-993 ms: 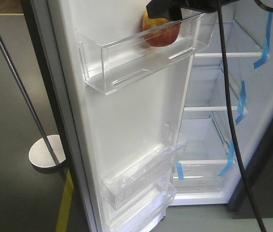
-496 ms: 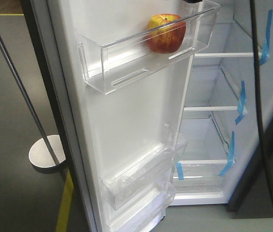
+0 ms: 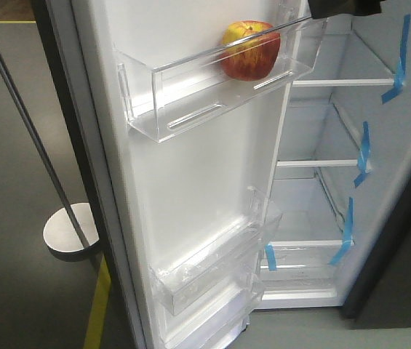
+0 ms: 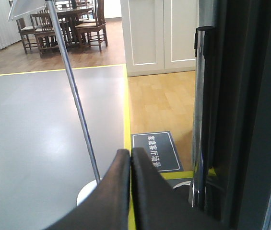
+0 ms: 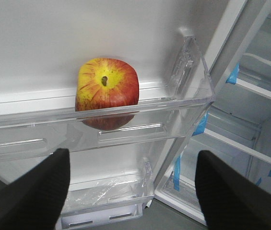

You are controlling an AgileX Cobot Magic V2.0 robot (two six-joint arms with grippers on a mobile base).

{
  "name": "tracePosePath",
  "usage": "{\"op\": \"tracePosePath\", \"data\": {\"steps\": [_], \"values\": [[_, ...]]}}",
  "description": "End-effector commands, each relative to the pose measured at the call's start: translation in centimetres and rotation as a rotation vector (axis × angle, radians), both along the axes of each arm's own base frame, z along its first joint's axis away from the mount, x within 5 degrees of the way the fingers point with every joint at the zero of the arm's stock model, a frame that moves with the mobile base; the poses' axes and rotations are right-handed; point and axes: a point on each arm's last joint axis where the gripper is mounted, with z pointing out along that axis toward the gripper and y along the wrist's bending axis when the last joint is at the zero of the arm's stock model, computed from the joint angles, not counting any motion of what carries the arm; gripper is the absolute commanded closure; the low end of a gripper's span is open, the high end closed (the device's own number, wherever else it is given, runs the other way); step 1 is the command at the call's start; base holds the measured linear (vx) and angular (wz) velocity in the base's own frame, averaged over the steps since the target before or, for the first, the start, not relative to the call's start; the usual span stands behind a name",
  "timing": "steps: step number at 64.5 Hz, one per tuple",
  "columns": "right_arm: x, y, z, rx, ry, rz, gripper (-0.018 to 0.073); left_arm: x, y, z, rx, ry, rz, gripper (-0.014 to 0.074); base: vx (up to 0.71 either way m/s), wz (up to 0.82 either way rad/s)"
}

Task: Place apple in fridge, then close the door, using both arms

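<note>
The apple (image 5: 107,88) sat in the top bin (image 3: 190,109) of the open door (image 3: 205,167), ahead of the empty, wide-spread right gripper (image 5: 133,155), while the left gripper (image 4: 129,152), fingers pressed together, hung by the door's dark outer side, seemingly better placed to push.

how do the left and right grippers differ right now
The left gripper has its fingers pressed together; the right gripper has its fingers spread wide. The left gripper faces grey floor and a pole stand; the right gripper faces the apple sitting in the top door bin. Both have dark fingers and hold nothing.
</note>
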Motion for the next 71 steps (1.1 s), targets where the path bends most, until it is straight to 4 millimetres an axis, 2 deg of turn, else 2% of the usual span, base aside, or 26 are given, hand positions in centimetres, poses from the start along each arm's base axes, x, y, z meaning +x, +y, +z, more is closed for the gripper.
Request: {"op": "tracePosePath", "data": {"steps": [1, 24, 33, 43, 57, 62, 71], "values": [[-2.1, -0.9, 2.4, 0.051, -0.105, -0.032, 0.0051, 0.0, 0.0, 0.1, -0.01, -0.067, -0.002, 0.0602, 0.0, 0.0], [-5.6, -3.4, 3.9, 0.007, -0.129, -0.179, 0.0051, 0.0, 0.0, 0.1, -0.01, -0.067, -0.002, 0.0602, 0.0, 0.0], [-7.4, -4.3, 3.2, 0.002, -0.152, -0.215, 0.0051, 0.0, 0.0, 0.1, -0.01, -0.067, -0.002, 0.0602, 0.0, 0.0], [-9.4, -5.0, -0.3, 0.01, -0.14, -0.237, 0.0051, 0.0, 0.0, 0.1, -0.01, -0.067, -0.002, 0.0602, 0.0, 0.0], [-12.1, -5.7, -6.8, 0.065, -0.086, -0.271, 0.0051, 0.0, 0.0, 0.1, -0.01, -0.067, -0.002, 0.0602, 0.0, 0.0], [-12.9, -5.8, -9.8, 0.063, -0.035, -0.266, 0.0051, 0.0, 0.0, 0.1, -0.01, -0.067, -0.002, 0.0602, 0.0, 0.0], [-14.7, -6.3, -13.3, 0.062, 0.01, -0.272, 0.0051, 0.0, 0.0, 0.1, -0.01, -0.067, -0.002, 0.0602, 0.0, 0.0]]}}
